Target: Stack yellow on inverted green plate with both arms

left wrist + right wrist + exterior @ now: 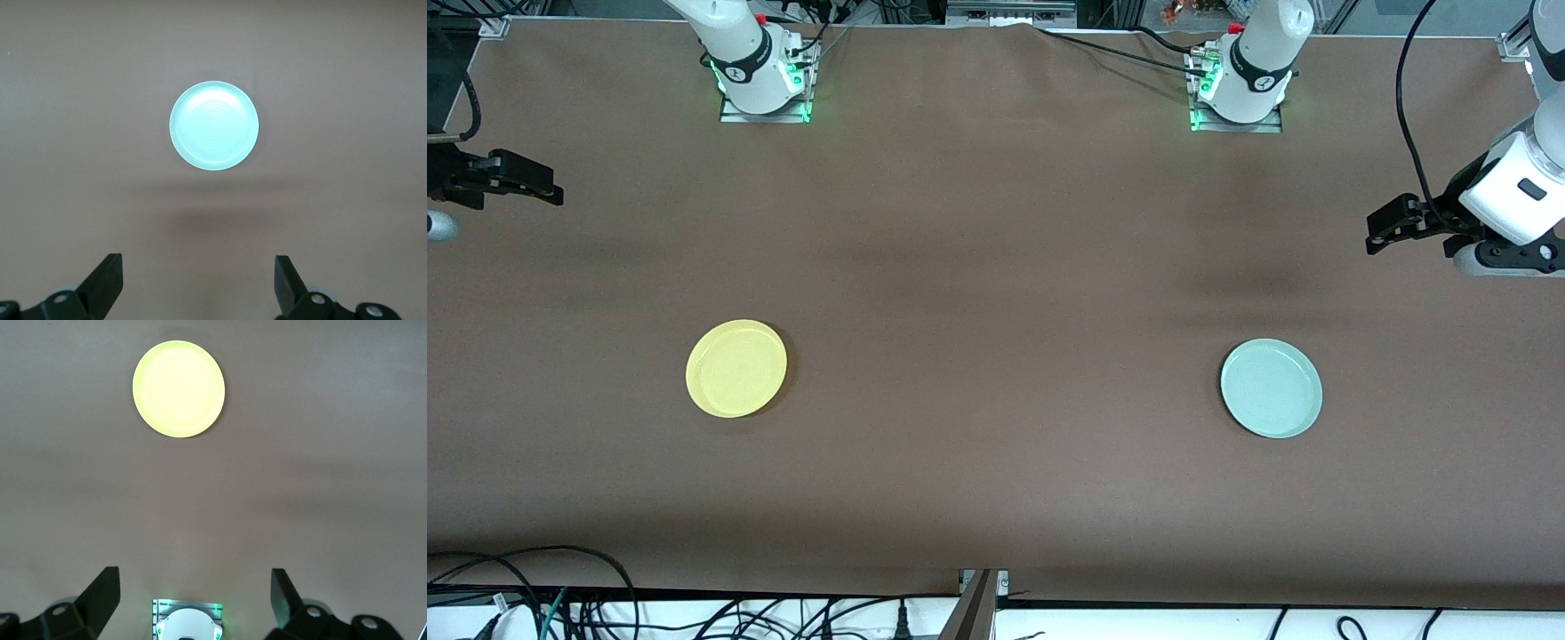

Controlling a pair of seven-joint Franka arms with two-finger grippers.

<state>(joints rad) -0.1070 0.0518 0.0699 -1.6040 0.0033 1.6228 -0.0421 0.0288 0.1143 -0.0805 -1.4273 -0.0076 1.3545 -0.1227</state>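
The yellow plate (736, 368) lies flat on the brown table toward the right arm's end; it also shows in the right wrist view (179, 388). The pale green plate (1271, 388) lies flat toward the left arm's end, hollow side seemingly up, and shows in the left wrist view (213, 125). The plates are far apart. My left gripper (1376, 238) hangs open and empty in the air near the table's end, well clear of the green plate; its own view shows it too (199, 280). My right gripper (554, 192) hangs open and empty near its end of the table (195, 597).
The two arm bases (765, 84) (1238, 93) stand on the table at the edge farthest from the front camera. The right arm's base also shows in the right wrist view (187, 623). Cables (560, 596) lie below the table's near edge.
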